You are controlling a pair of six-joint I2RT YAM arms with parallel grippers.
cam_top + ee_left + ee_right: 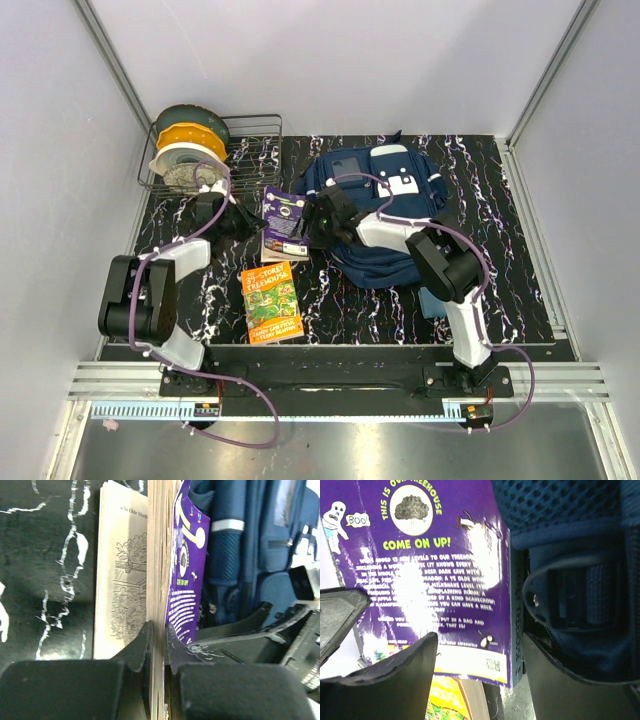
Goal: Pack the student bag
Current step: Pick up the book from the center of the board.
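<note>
From above, the student bag (392,215) lies on the far right part of the black worktop (500,285). A purple book (285,222) lies just left of it. An orange book (272,300) lies nearer, apart from both. A wire rack (262,140) of plates and bowls sits at the far left. The left arm bends in from the left, and the left gripper (240,218) is at the purple book's left edge. The right arm reaches left across the student bag, so the right gripper (322,218) is at the book's right edge. I think both meet here so the book can go into the bag

In the left wrist view, the left gripper (157,647) is pinching the purple book (186,565) by its thick stack of pages. I think the tight hold keeps the book from slipping. One page (120,580) lies open on the worktop (45,580). The student bag (250,545) is just past the book

In the right wrist view, the right gripper (479,647) is spread wide. The spine side of the purple book (440,555) sits between its fingers, but nothing is squeezed. The student bag (570,535) is right beside the book
</note>
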